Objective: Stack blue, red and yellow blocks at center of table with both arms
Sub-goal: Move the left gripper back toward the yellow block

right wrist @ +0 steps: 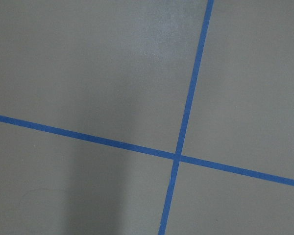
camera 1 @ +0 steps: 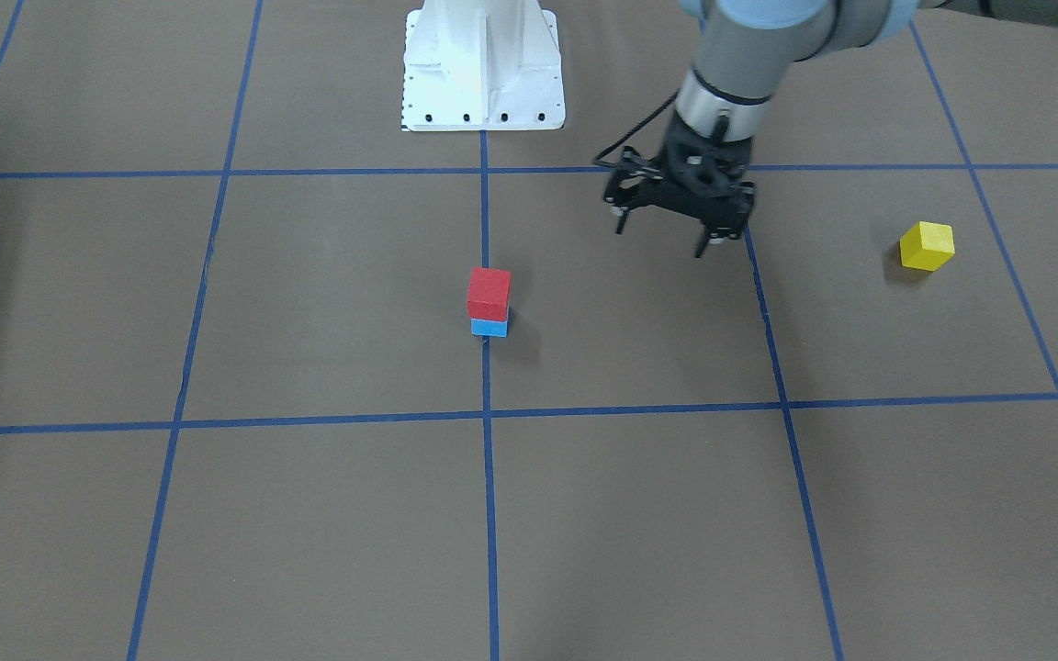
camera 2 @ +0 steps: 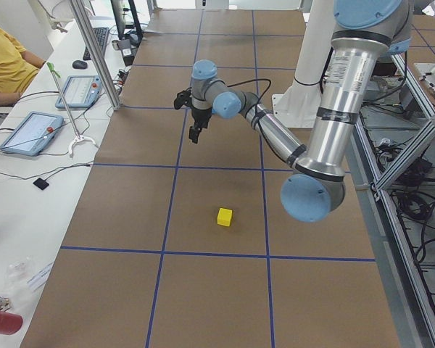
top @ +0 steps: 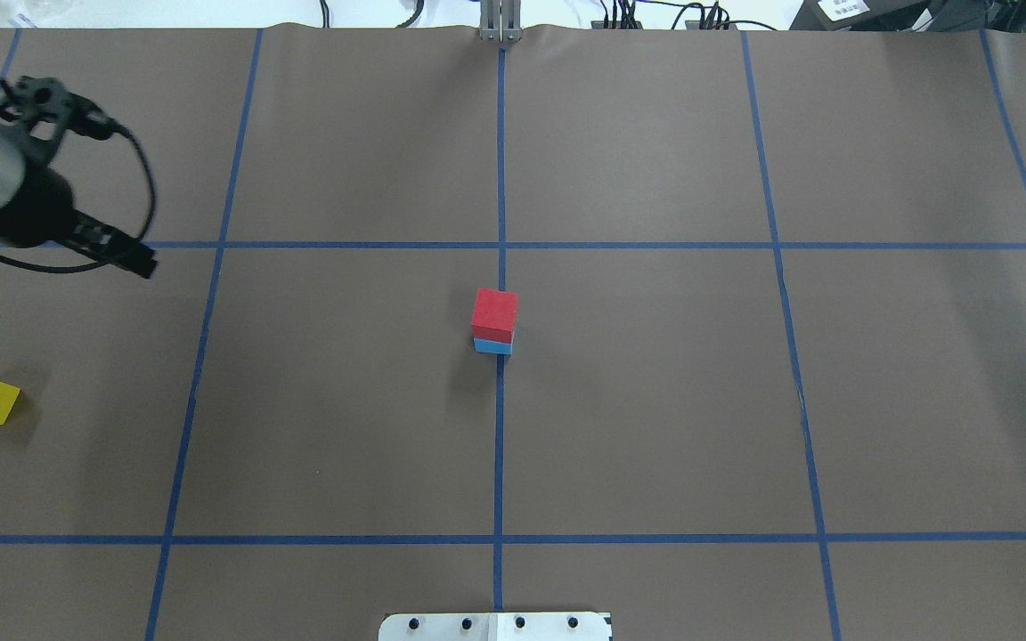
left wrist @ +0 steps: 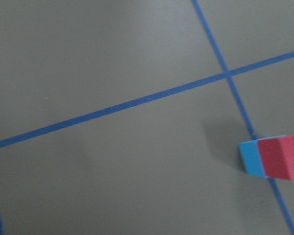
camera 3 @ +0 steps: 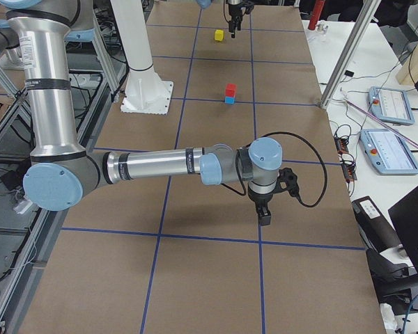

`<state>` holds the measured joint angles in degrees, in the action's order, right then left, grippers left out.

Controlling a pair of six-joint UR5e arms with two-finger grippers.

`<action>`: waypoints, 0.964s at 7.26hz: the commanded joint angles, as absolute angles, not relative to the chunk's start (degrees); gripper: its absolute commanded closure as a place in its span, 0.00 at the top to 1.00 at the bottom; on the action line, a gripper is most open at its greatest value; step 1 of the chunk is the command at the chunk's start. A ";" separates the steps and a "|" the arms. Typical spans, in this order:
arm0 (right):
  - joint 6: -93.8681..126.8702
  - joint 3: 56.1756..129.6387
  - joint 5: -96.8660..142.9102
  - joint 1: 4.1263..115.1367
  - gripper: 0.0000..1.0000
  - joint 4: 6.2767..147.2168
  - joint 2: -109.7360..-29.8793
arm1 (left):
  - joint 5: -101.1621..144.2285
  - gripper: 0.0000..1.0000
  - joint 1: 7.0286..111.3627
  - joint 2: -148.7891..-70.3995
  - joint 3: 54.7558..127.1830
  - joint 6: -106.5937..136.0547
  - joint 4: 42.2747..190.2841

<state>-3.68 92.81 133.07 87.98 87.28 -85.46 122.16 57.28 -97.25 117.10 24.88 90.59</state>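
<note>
A red wooden cube block (camera 1: 489, 292) sits squarely on top of a blue wooden cube block (camera 1: 489, 327), the two forming a short stack at the middle of the brown paper-covered surface (camera 1: 309, 303). The stack stands on one of the blue tape lines (camera 1: 484, 229) that divide the surface into a grid. The line runs from the stack toward the robot's white metal base (camera 1: 483, 64). The blue block rests on the surface, with only a thin strip of it showing below the red one in the overhead and front-facing views. A yellow wooden cube block (camera 1: 927, 246) lies alone on the robot's left side, well apart from the stack and turned at an angle to the tape lines. The left pincer (camera 1: 662, 237) hangs in the air above the surface, between the stack and the yellow block and touching neither. Its fingers are spread wide and point downward, with nothing between them. Its wrist camera catches the stack at the right edge of the view. The right pincer (camera 3: 265, 212) shows only in the right side view, high over the surface on the robot's right side, far from the stack, and I cannot tell how its fingers stand. Its wrist camera shows only bare surface and a crossing of two tape lines.
</note>
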 commanded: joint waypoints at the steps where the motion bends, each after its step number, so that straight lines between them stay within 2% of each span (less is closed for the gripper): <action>1: -3.78 92.73 132.98 87.98 1.00 87.36 -85.87 | 124.63 1.00 66.17 -80.48 116.29 19.07 98.04; 3: -3.69 92.81 133.07 87.98 1.00 87.28 -85.87 | 124.72 1.00 66.18 -72.98 108.06 20.82 118.01; 4: -3.78 92.90 133.07 87.98 1.00 87.28 -85.96 | 124.80 1.00 65.40 -72.17 106.89 29.53 126.22; 5: -3.78 92.90 133.07 87.98 1.00 87.28 -85.96 | 124.72 1.00 64.96 -69.72 106.61 34.58 131.34; 7: -3.78 92.90 133.07 87.98 1.00 87.28 -85.96 | 123.76 1.00 61.29 -69.34 106.35 38.03 132.10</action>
<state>-3.77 92.89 133.07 87.98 87.28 -85.95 124.48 63.91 -69.80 106.62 34.71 130.56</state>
